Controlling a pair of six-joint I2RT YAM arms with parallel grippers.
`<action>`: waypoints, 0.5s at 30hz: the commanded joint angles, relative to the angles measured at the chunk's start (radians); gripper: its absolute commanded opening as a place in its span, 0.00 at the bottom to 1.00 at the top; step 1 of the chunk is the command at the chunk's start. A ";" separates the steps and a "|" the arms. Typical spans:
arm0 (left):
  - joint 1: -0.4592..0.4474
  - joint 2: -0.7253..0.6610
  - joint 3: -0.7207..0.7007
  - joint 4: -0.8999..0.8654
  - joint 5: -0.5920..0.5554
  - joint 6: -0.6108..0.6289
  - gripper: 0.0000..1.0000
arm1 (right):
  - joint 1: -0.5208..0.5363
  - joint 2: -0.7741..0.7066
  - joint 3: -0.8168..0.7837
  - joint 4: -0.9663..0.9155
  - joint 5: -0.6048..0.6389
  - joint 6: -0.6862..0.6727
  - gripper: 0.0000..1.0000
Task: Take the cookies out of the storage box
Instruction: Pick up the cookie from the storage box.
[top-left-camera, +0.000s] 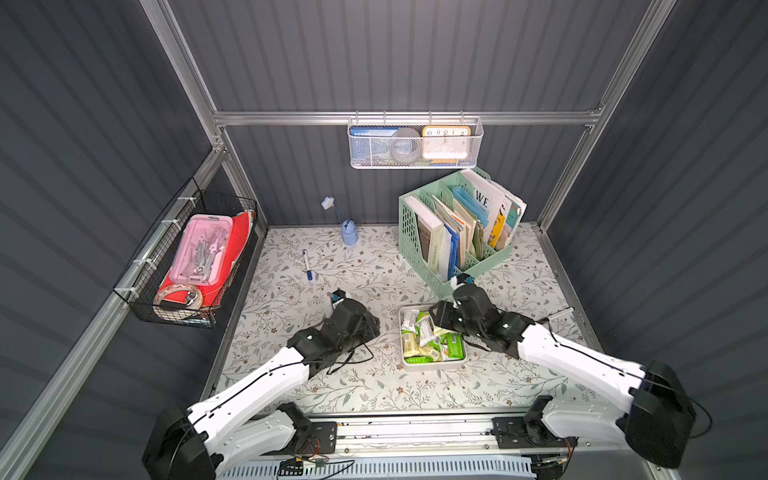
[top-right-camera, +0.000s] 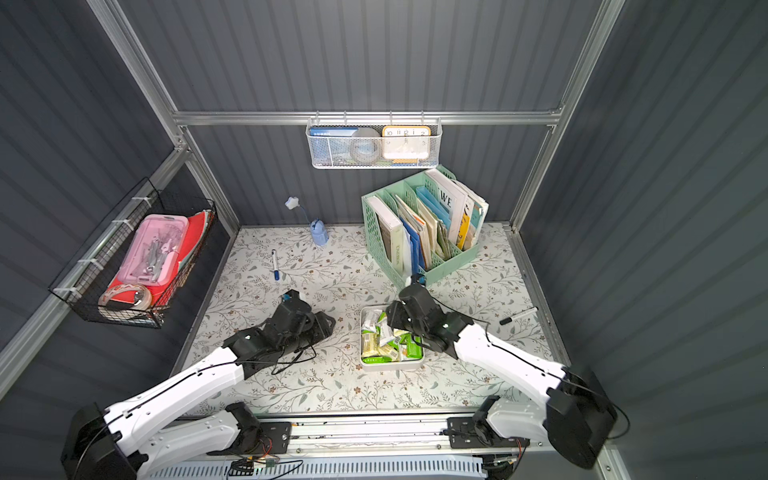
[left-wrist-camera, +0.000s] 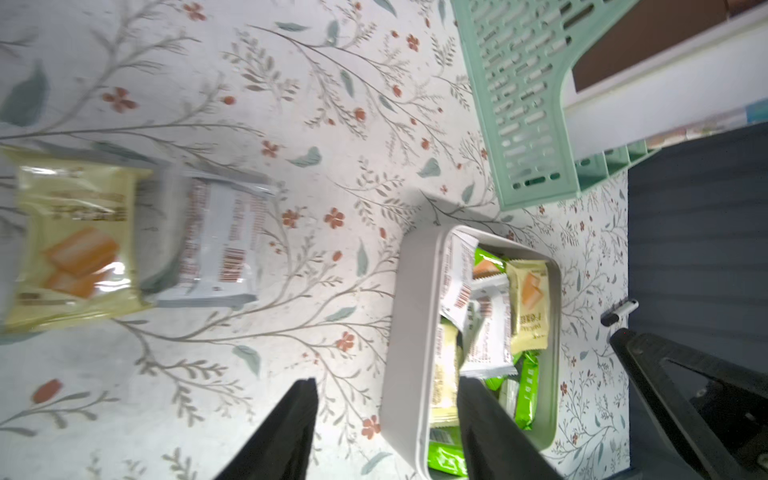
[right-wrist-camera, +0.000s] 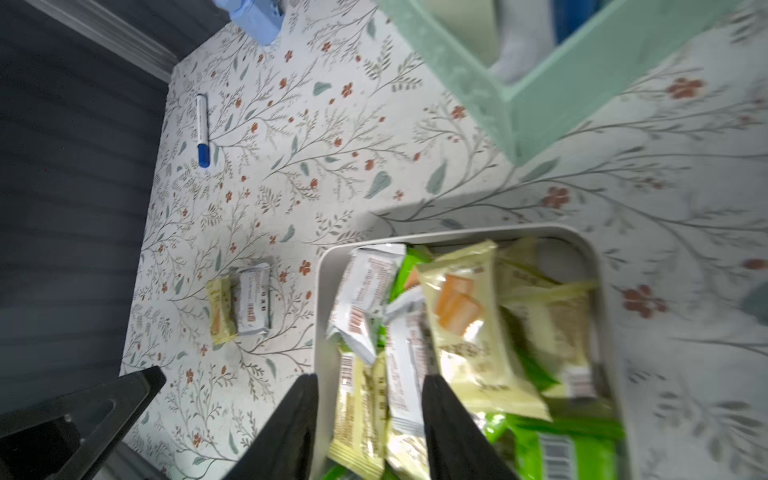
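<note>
The white storage box (top-left-camera: 432, 366) (top-right-camera: 390, 365) lies right of centre on the floral table, full of green, yellow and white cookies (top-left-camera: 424, 336) (right-wrist-camera: 465, 316). My right gripper (right-wrist-camera: 370, 380) (top-left-camera: 438, 328) hangs open over the box's left side, with yellow and white packets showing between its fingers, which do not press on them. Two cookies lie on the table left of the box, a yellow one (left-wrist-camera: 75, 245) and a white one (left-wrist-camera: 220, 245), seen together from the right wrist (right-wrist-camera: 241, 305). My left gripper (left-wrist-camera: 388, 380) (top-left-camera: 372, 324) is open and empty beside the box wall (left-wrist-camera: 415, 316).
The mint-green file organizer (top-left-camera: 457, 232) stands just behind the box. A blue-capped marker (top-left-camera: 307, 266) lies at the back left and a black marker (top-right-camera: 517, 316) at the right edge. A small blue object (top-left-camera: 349, 232) stands by the back wall. Baskets hang on the walls.
</note>
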 joint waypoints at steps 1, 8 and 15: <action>-0.060 0.119 0.086 -0.023 -0.073 0.027 0.66 | -0.035 -0.108 -0.036 -0.092 0.105 -0.020 0.46; -0.167 0.378 0.248 0.020 -0.092 0.003 0.75 | -0.052 -0.299 -0.096 -0.200 0.200 -0.021 0.47; -0.207 0.578 0.372 0.016 -0.123 -0.042 0.69 | -0.057 -0.383 -0.138 -0.224 0.207 -0.013 0.47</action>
